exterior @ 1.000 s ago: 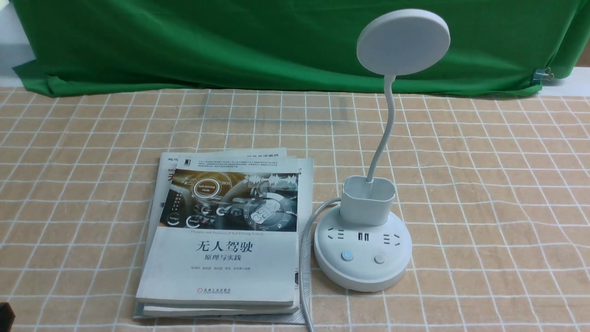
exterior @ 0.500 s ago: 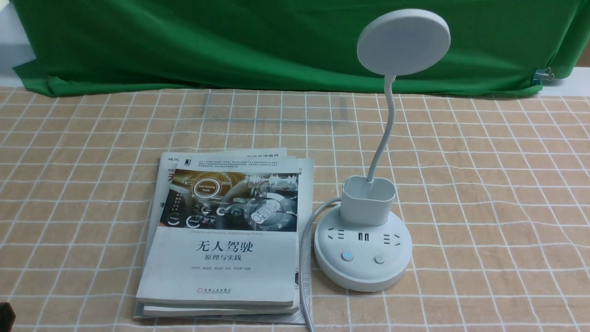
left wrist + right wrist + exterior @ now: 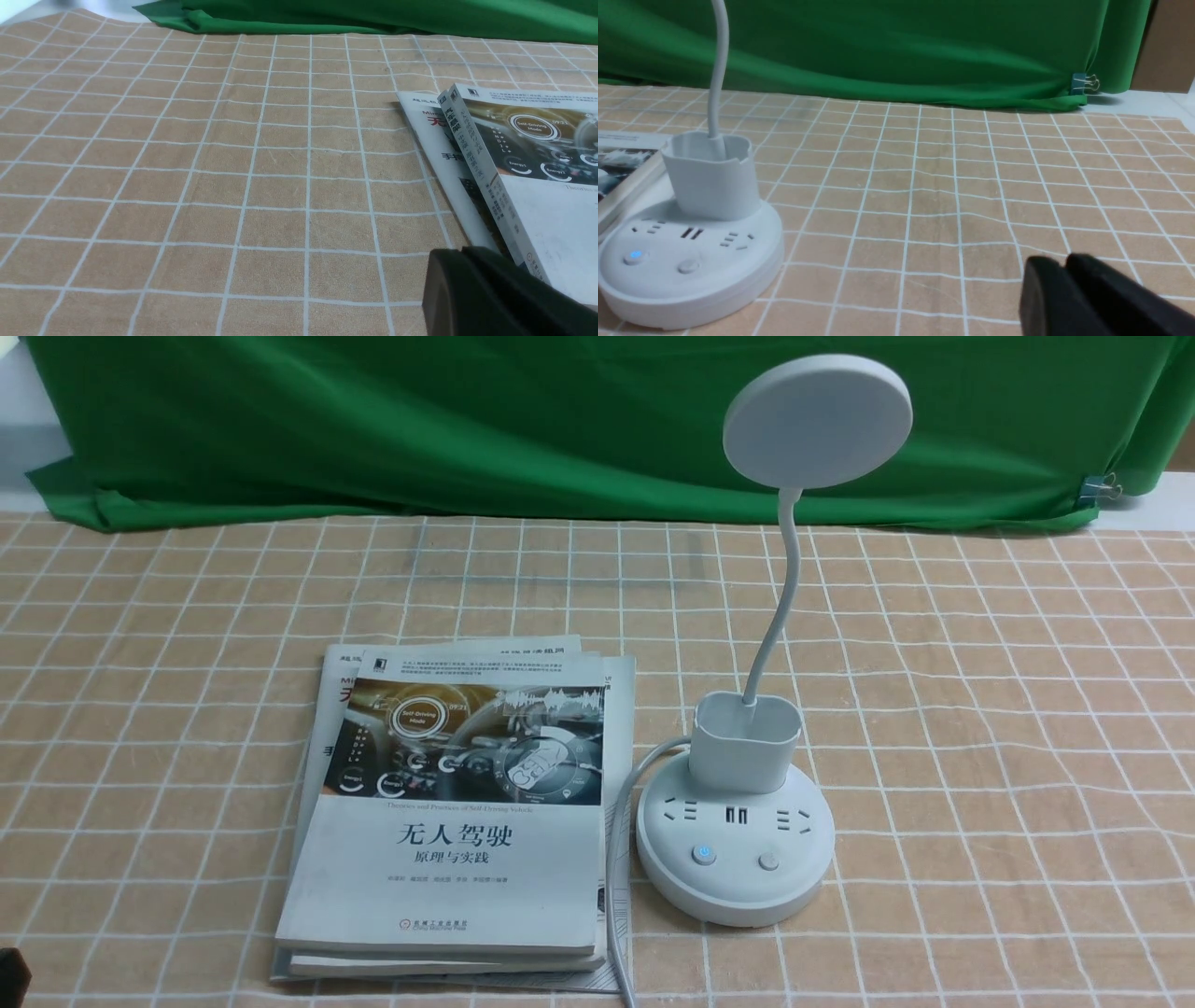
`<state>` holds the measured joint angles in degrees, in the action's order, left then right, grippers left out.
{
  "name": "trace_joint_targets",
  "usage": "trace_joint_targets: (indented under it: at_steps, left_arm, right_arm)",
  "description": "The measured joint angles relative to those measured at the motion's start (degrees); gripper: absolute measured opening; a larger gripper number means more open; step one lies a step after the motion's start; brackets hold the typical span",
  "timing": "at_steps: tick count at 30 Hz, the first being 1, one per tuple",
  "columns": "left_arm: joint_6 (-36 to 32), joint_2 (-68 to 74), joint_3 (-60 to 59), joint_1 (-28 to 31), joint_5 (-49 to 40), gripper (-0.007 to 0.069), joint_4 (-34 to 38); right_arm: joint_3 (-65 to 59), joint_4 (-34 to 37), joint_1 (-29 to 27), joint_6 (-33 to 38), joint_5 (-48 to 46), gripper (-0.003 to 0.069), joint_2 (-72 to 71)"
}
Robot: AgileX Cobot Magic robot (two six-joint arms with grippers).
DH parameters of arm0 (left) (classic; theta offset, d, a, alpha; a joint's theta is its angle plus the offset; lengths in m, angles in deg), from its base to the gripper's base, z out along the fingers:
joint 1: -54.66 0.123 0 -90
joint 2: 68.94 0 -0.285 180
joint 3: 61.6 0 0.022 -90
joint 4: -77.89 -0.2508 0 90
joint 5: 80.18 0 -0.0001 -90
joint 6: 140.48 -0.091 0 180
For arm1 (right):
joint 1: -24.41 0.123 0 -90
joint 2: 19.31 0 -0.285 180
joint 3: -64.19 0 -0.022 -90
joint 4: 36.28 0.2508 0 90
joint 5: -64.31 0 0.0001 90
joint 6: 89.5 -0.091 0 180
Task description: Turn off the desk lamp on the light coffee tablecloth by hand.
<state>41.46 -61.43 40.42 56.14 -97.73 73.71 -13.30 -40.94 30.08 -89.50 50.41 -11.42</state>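
Desk lamp (image 3: 735, 840) stays unmoved | apart from jaws of right gripper (image 3: 1061, 265), released or clenched: cannot tell | left gripper (image 3: 459, 254): jaws clenched

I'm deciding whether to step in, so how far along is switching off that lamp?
Done: nothing clear; the left button on the desk lamp glows blue, and I can't tell whether the disc head is lit.
In hand: no contact visible; the right gripper is clear of the base.
Left: apparently reaching over and pressing a button, though which one works the light isn't shown.
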Motion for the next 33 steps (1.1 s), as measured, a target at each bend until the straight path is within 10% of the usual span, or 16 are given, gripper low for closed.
trace_joint_targets:
  at_steps: [33]
  left_arm:
    - [0.0, 0.0, 0.0, 0.0, 0.0, 0.0005, 0.0]
  right_arm:
    - [0.0, 0.0, 0.0, 0.0, -0.1, 0.0157, 0.0]
